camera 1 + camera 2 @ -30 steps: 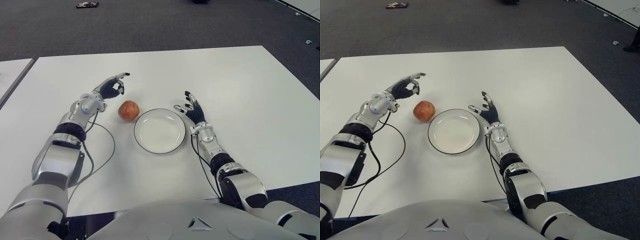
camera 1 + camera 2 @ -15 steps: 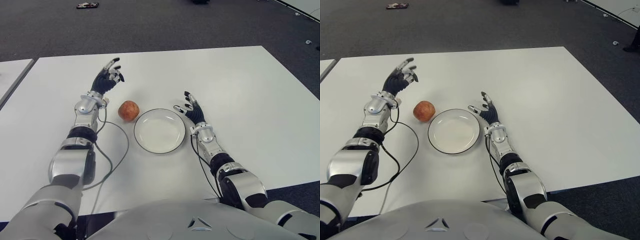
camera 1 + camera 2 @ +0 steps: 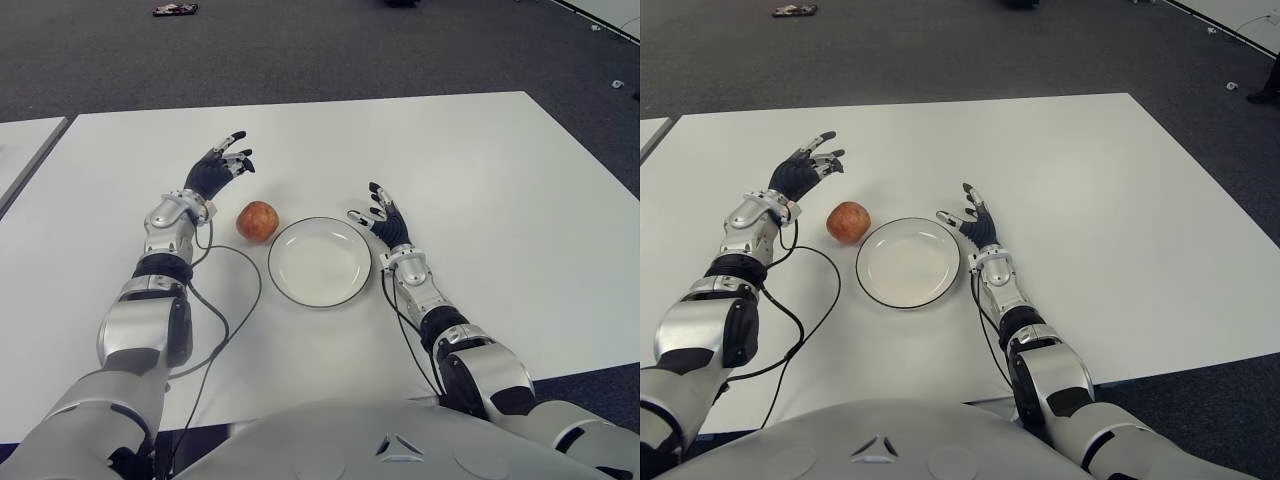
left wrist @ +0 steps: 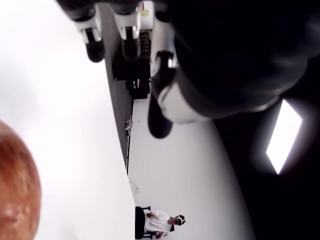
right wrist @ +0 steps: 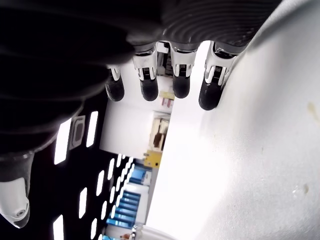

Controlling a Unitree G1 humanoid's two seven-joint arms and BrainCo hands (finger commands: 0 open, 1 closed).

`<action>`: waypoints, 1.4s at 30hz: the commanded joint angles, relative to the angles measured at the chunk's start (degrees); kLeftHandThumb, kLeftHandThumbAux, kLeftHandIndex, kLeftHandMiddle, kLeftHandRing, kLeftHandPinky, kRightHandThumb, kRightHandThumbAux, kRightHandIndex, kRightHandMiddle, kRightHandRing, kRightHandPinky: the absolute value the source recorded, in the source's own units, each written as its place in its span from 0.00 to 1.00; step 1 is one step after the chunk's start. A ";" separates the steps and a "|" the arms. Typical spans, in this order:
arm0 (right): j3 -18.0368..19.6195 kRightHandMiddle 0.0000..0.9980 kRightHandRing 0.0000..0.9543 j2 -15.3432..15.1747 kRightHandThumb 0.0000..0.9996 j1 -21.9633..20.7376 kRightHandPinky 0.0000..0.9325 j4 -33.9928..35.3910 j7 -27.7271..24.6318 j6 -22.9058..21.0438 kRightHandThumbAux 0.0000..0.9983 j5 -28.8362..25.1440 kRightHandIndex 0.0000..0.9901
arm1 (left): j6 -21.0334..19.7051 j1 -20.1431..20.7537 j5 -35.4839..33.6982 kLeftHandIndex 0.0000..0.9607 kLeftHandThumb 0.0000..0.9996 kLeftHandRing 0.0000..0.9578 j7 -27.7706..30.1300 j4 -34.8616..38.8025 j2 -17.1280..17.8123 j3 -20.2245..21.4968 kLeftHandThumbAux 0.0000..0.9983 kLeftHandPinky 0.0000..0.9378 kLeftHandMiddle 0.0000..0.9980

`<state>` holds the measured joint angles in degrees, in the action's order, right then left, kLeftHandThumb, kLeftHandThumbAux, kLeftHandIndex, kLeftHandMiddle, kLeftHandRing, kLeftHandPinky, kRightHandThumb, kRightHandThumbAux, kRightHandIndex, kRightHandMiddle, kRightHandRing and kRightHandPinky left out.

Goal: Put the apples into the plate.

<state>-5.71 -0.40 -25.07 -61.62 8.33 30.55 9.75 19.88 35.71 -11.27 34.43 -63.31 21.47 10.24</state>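
A red-orange apple (image 3: pixel 257 221) with a yellowish patch, a white plate (image 3: pixel 290 286) rimmed in a thin black line, a plain white table (image 3: pixel 480 170) — and beyond it dark grey carpet (image 3: pixel 300 50), speckled

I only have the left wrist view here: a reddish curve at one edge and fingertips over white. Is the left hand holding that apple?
Observer: No. In the eye views the left hand is open, above the table beyond the apple, not touching it.
Operator: Where's the plate?
Observer: The plate sits just right of the apple, empty, with a small gap between them.
Operator: And the other hand?
Observer: The right hand shows at the plate's right edge, fingers spread, holding nothing.
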 commanded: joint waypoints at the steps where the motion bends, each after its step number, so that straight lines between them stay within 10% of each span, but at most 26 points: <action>1: -0.35 0.00 0.00 0.50 0.04 1.31 0.00 -2.03 -0.90 -1.96 0.57 0.48 0.00 | -1.91 1.12 0.53 0.00 0.00 0.00 1.49 -0.61 0.74 0.09 0.08 0.00 0.00; 42: -0.55 0.00 0.00 0.73 0.04 1.22 0.00 -2.07 -0.61 -1.84 0.56 0.77 0.00 | -2.89 2.08 -0.32 0.00 0.00 0.00 -1.00 -2.32 0.47 4.03 0.09 0.00 0.00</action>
<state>-5.72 -0.20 -25.08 -61.71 8.34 30.60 9.80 16.73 37.50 -11.84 32.85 -64.21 22.60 14.46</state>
